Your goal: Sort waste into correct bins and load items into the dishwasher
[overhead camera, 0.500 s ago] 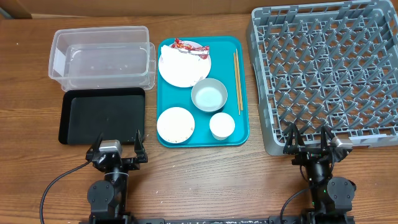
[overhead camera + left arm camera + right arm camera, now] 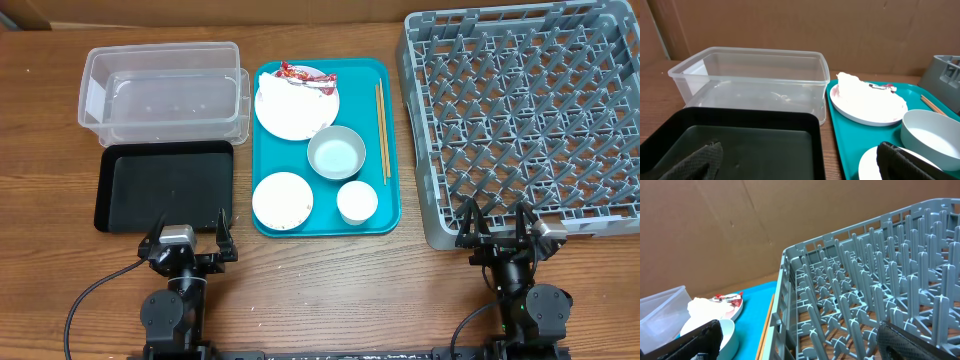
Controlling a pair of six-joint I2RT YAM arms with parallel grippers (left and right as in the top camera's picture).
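Wooden chopsticks two, plates two, cup one.

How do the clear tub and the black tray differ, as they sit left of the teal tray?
The clear tub is see-through with tall walls, while the black tray is opaque and shallow, little more than a low rim. The clear tub lies at the far side; the black tray sits just in front of it, nearer the robot. Both are rectangular with rounded corners, lie left of the teal tray, and hold no waste yet.
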